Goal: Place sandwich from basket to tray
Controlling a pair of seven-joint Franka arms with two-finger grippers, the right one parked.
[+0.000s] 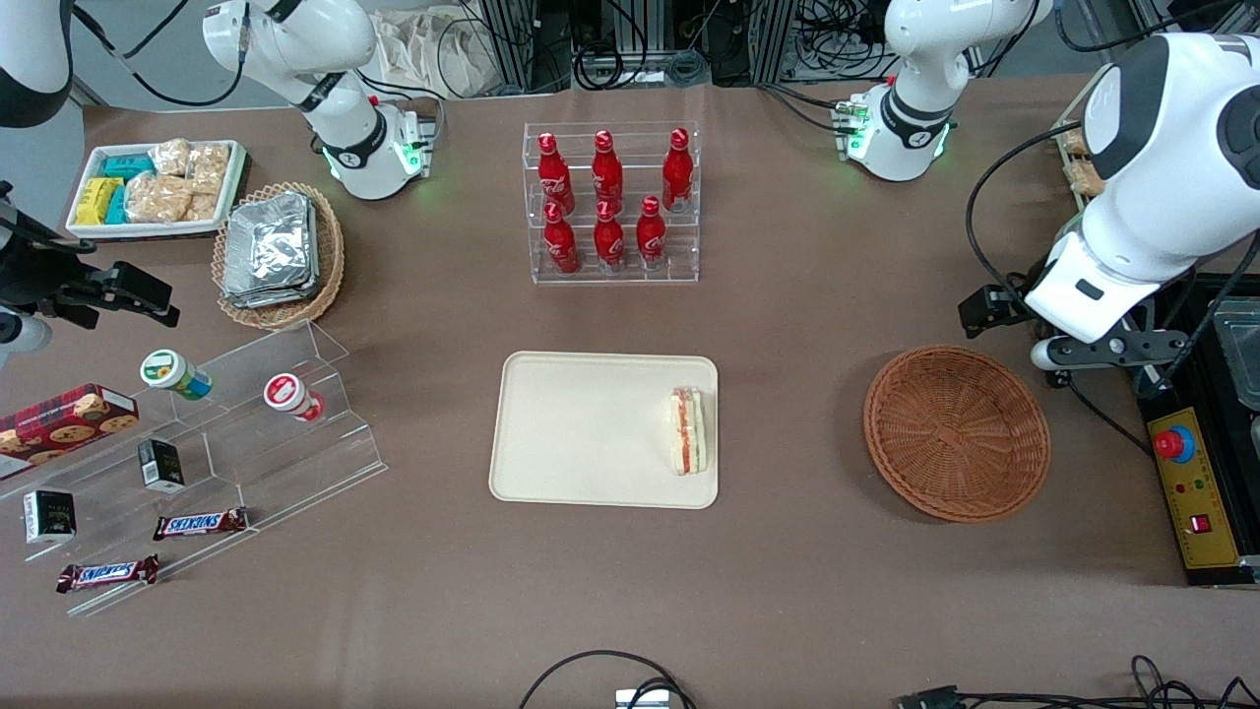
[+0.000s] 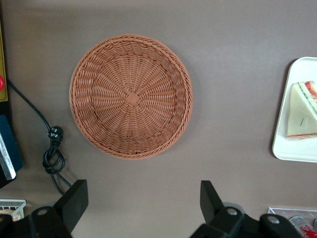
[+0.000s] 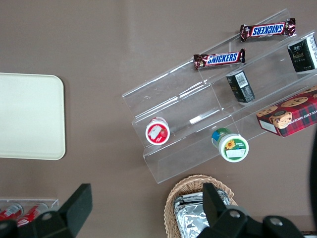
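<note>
The sandwich [image 1: 688, 430] [image 2: 303, 111], a white-bread wedge with red and green filling, lies on the cream tray [image 1: 581, 433] [image 2: 297, 148] at the edge nearest the basket. The round reddish-brown wicker basket [image 1: 957, 431] [image 2: 131, 96] sits on the table with nothing in it, toward the working arm's end. My gripper [image 1: 989, 308] [image 2: 143, 191] hangs above bare table, a little farther from the front camera than the basket. It is open, and only brown tabletop shows between its black fingers [image 2: 74, 201].
A clear rack of red bottles [image 1: 610, 202] stands farther from the front camera than the tray. A yellow control box with a red button [image 1: 1191, 492] and a coiled black cable [image 2: 52, 148] lie beside the basket. A stepped acrylic shelf of snacks [image 1: 197, 443] stands toward the parked arm's end.
</note>
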